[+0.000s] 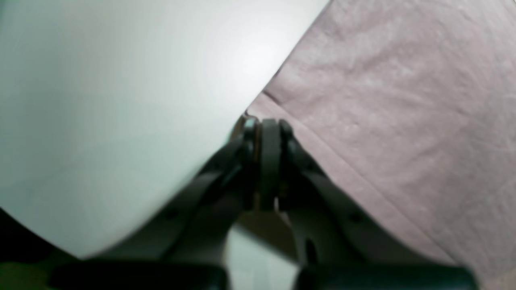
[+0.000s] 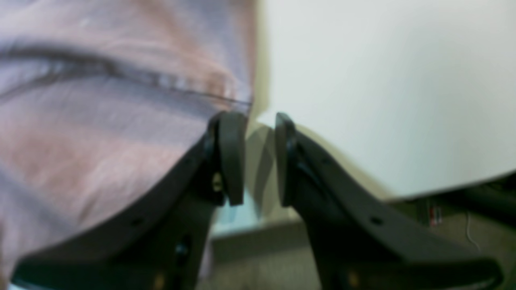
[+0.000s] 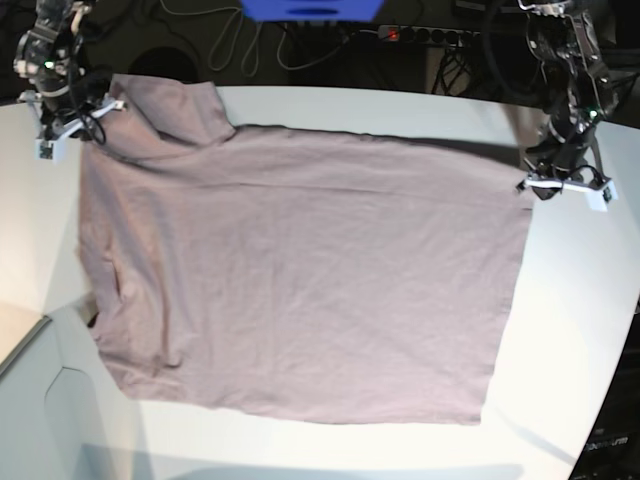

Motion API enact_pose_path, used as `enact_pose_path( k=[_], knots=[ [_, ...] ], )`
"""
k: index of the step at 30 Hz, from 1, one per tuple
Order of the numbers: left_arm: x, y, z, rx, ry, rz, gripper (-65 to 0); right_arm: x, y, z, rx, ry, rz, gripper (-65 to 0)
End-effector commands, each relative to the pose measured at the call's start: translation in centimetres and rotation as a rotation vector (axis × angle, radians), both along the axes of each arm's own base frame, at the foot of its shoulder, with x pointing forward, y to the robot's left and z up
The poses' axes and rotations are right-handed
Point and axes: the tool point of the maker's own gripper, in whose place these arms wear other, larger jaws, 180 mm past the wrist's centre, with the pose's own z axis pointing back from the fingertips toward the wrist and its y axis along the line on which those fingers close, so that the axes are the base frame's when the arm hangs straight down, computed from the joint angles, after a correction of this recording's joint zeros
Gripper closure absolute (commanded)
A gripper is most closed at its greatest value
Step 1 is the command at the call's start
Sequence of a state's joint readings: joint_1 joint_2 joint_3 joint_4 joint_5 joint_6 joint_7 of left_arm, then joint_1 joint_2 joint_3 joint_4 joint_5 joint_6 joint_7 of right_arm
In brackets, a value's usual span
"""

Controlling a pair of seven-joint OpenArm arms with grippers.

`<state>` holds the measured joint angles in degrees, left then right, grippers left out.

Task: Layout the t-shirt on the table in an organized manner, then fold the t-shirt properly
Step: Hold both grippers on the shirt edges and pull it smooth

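T-shirt (image 3: 300, 270) spread flat on table (image 3: 590, 300) (unfolded); left gripper (image 1: 264, 125) pinches its far-right corner, right gripper (image 2: 260, 121) parted.

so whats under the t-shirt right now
The t-shirt lies spread on the white table, which shows on all sides. Whatever is beneath the cloth is covered; no lump shows.

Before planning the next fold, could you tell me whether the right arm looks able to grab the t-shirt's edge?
Probably yes: the right gripper is slightly open beside the t-shirt edge, with nothing between them.
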<state>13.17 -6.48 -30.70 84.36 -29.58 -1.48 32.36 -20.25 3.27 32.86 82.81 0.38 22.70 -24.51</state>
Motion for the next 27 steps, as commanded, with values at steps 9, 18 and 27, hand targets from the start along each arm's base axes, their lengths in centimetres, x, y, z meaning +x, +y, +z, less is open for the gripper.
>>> enact_pose_path(
  k=[9,18,27],
  knots=[
    [1.0,-0.7,0.8,0.012,-0.032,-0.033,-0.1,0.5,0.2,1.3,-0.018,-0.027,0.003,-12.5],
    [0.7,-0.7,0.6,0.011,-0.025,-0.031,-0.1,0.5,0.1,1.3,-0.019,-0.026,0.003,-12.5],
    [0.5,-0.5,0.6,0.015,-0.022,-0.029,-0.1,0.1,-1.3,1.8,-0.037,-0.034,-0.038,-12.5]
  ],
)
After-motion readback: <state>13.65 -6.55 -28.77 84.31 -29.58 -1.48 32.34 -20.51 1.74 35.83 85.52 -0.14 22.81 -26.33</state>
